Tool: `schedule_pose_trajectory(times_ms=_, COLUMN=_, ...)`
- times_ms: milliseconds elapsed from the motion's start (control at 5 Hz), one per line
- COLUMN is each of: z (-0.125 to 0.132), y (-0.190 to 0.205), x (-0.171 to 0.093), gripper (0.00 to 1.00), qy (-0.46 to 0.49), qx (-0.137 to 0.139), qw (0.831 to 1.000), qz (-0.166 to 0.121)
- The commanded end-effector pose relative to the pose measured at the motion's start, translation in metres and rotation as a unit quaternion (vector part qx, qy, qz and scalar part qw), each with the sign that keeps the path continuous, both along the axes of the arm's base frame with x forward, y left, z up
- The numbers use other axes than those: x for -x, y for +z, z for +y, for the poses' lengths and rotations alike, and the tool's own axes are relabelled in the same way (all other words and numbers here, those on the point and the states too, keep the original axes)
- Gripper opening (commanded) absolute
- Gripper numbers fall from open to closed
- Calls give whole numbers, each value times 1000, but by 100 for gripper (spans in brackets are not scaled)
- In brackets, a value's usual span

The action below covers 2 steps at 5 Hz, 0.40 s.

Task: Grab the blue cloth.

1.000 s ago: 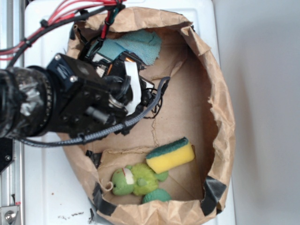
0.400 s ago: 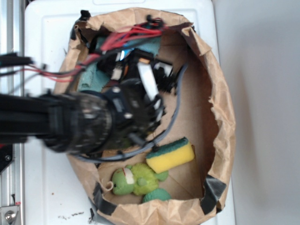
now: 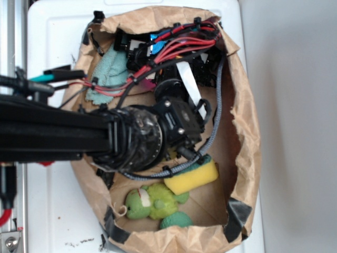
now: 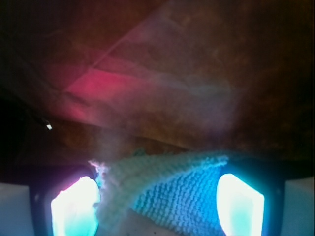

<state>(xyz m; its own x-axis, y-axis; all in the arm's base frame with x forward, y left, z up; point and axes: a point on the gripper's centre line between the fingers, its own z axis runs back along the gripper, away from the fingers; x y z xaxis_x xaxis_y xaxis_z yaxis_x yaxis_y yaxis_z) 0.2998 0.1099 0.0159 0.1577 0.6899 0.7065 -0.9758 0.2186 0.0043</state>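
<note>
Fingers (image 4: pixel 75 206) stand apart w/ the blue cloth (image 4: pixel 172 191) between them, at the paper bag's (image 3: pixel 247 132) far end. Gripper (image 4: pixel 157 209) should go lower, then close on the fold.

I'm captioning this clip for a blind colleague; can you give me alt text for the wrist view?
The blue cloth fills the gap between the two glowing fingers of the pincer, its nubby weave close to the lens. Behind it rises the dim, creased brown paper wall of the bag, tinged red on the left.
</note>
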Motion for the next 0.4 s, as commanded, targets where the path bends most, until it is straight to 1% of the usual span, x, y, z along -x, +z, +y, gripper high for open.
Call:
schedule_pose_trajectory(times_ms=0, z=4, y=15, x=6, gripper=0, qy=-6, qx=8, qw=1000, qz=-4)
schedule_pose_trajectory(times_ms=200, z=3, y=16, x=9, gripper=0, qy=-12, qx=5, qw=1000, qz=-9)
